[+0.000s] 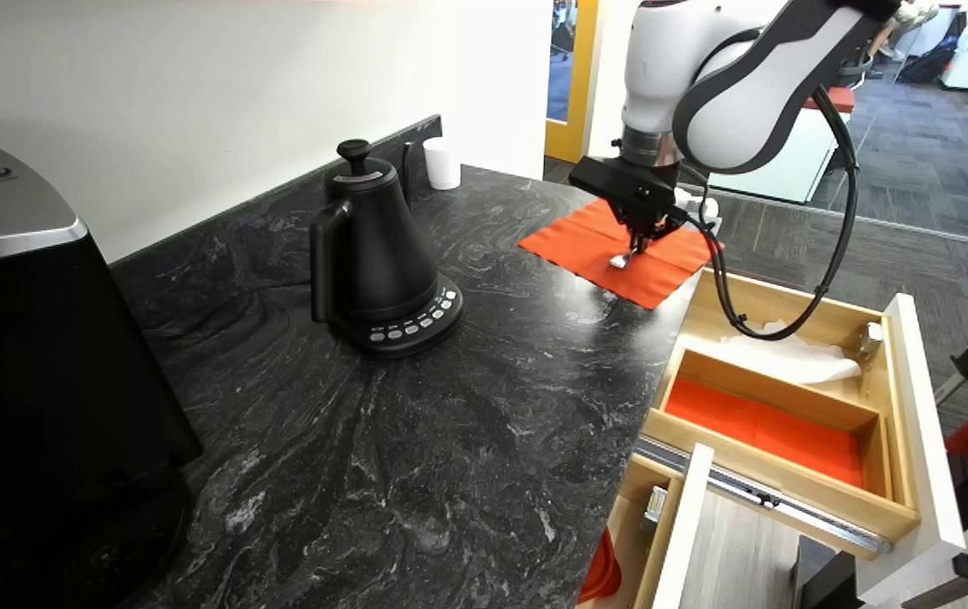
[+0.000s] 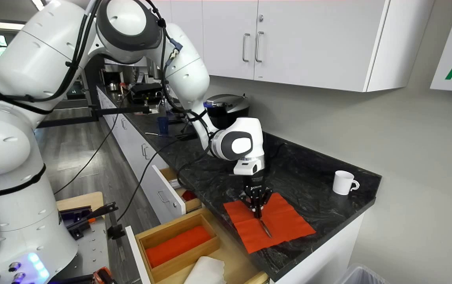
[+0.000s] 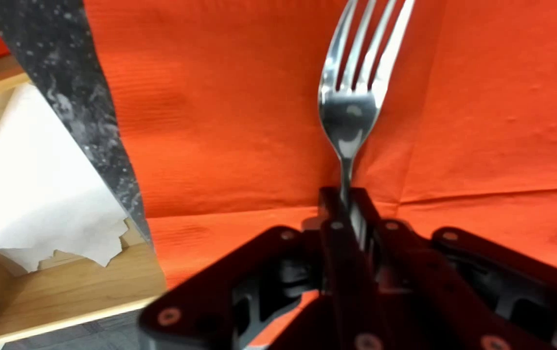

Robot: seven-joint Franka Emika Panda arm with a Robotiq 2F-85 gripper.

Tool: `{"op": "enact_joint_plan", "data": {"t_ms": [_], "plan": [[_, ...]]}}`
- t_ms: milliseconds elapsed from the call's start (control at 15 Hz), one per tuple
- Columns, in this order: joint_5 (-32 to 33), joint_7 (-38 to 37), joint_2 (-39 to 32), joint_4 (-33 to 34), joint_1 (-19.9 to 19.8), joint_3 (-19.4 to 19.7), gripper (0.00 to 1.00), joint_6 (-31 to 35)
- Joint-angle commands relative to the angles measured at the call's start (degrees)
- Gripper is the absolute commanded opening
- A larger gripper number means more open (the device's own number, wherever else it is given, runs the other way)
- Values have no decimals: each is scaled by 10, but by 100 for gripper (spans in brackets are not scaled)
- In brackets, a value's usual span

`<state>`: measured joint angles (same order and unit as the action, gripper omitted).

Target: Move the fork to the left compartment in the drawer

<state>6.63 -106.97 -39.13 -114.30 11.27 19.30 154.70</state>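
The orange-red mat [image 3: 239, 121] lies near a corner of the tabletop [image 1: 467, 465], with two edges of this surface close beside it. In the wrist view, a dark strip of the tabletop shows between the mat and the pulled-out drawer [image 1: 822, 495], and this strip becomes narrow toward one end. The drawer sits lower than the mat; one section has an orange-red lining [image 1: 762, 427], and another, beside the mat, holds a white sheet [image 3: 40, 184]. In an exterior view, the black kettle [image 1: 378, 245] stands well apart from the mat, and bare tabletop spreads between the two. The white mug [image 2: 343, 182] is also apart from the mat, on its side toward the wall [image 2: 387, 130]. Over the mat, the end effector [image 3: 345, 197] points downward, its fingers close together and clamped on the handle of the fork [image 3: 349, 116]. The head of the fork sticks out past the fingertips, its tines over the mat; whether they touch the mat, I cannot tell
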Motion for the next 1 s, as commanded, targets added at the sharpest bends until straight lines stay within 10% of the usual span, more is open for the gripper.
{"op": "enact_joint_plan", "data": {"t_ms": [0,400,933], "plan": [[13,-6,61,-39,19,21,4,45],[-28,-16,72,-13,-2,-7,4,-38],[-10,-247,59,2,33,11,4,-148]]}}
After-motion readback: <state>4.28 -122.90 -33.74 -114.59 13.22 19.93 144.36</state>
